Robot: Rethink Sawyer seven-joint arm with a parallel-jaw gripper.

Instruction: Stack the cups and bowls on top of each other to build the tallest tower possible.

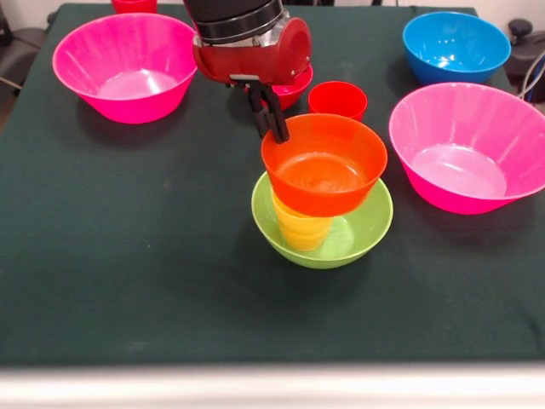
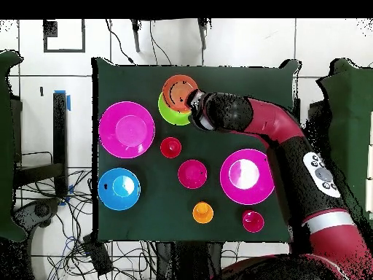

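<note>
The tower stands mid-table: a lime-green bowl (image 1: pixel 358 234) holds a yellow cup (image 1: pixel 301 228), and an orange bowl (image 1: pixel 324 166) sits upright on the cup. My gripper (image 1: pixel 276 130) comes down from above, and its dark fingers are closed over the orange bowl's far-left rim. In the overhead view the orange bowl (image 2: pixel 177 91) covers most of the green bowl (image 2: pixel 167 111), with the gripper (image 2: pixel 193 99) at its edge. A red cup (image 1: pixel 337 100) stands just behind the tower. A small crimson bowl (image 1: pixel 298 88) is partly hidden behind my wrist.
Large hot-pink bowls sit at the left (image 1: pixel 125 64) and right (image 1: pixel 468 145). A blue bowl (image 1: pixel 456 44) is far right. An orange cup (image 2: pixel 202 212) and another red cup (image 2: pixel 253 220) stand near the robot's base. My arm (image 2: pixel 277 127) crosses the table.
</note>
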